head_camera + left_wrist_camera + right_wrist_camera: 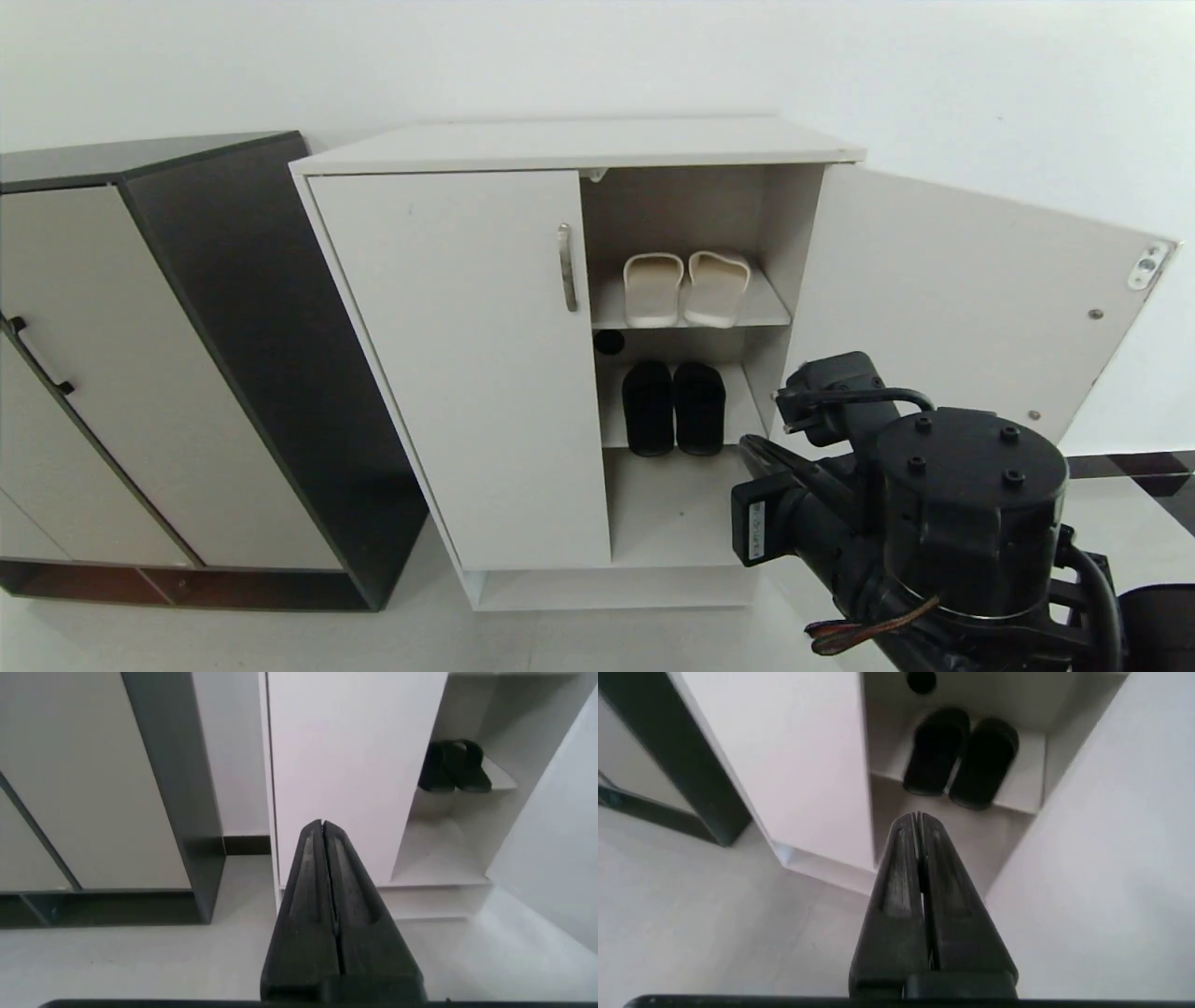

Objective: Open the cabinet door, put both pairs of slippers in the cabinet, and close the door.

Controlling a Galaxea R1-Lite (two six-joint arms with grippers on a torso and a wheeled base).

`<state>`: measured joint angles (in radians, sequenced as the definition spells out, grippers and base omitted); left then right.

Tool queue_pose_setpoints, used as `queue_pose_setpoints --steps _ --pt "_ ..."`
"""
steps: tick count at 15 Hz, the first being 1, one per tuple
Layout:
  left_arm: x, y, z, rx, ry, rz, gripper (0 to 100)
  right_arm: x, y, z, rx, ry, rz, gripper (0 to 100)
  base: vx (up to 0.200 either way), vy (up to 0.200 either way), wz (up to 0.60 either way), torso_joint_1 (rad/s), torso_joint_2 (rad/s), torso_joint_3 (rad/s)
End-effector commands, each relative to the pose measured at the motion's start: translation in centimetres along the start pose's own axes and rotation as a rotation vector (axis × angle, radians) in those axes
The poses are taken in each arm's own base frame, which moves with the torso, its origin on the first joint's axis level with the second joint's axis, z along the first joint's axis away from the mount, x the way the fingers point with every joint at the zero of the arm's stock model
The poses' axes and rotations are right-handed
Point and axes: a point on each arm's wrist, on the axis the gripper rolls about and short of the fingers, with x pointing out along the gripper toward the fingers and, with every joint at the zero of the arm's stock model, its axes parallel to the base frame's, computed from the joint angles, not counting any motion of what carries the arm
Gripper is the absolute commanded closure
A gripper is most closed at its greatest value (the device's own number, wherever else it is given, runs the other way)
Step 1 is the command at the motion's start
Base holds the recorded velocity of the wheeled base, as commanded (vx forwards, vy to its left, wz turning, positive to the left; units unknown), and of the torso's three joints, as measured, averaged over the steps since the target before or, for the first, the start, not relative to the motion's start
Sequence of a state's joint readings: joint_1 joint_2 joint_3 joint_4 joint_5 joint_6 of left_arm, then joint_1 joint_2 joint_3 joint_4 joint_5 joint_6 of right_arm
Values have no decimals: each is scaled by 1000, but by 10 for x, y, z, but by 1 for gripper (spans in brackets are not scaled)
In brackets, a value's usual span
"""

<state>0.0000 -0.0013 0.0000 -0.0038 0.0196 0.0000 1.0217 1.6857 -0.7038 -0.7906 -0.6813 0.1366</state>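
The right gripper (921, 826) is closed on nothing, its two black fingers pressed flat together. It points towards the open half of the cabinet (579, 145). The left gripper (322, 835) is likewise clamped shut and empty, and faces the cabinet's closed left door (457, 364).

In the head view the right arm (934, 504) fills the lower right, in front of the open right door (952, 308), which swings wide to the right of centre. The cabinet is plain white and stands at the centre of the frame, with a slim metal handle (566, 267) upright on the left door's inner edge.

Inside, a cream pair of slippers (686, 287) sits side by side on the upper shelf (766, 313), toes outward. A black pair of slippers (674, 408) sits the same way on the middle shelf (742, 411), directly below. A dark grey cabinet (233, 355) with pale doors stands at the left edge, just beside the white one, on a pale floor (280, 639).
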Motion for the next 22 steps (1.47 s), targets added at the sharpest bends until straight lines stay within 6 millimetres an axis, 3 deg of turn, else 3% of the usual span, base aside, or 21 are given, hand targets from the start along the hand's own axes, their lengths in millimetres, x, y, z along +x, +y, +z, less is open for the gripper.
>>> queue_pose_setpoints --steps 1,10,22 --pt "0 0 0 0 1 0 100 0 1 0 -1 0 3 100 0 0 0 51 -554 -344" --pt "0 0 0 0 1 0 100 0 1 0 0 -2 2 100 0 0 0 134 -482 -328" --pt "0 0 0 0 1 0 100 -2 0 0 -15 1 8 100 0 0 0 208 -508 -308"
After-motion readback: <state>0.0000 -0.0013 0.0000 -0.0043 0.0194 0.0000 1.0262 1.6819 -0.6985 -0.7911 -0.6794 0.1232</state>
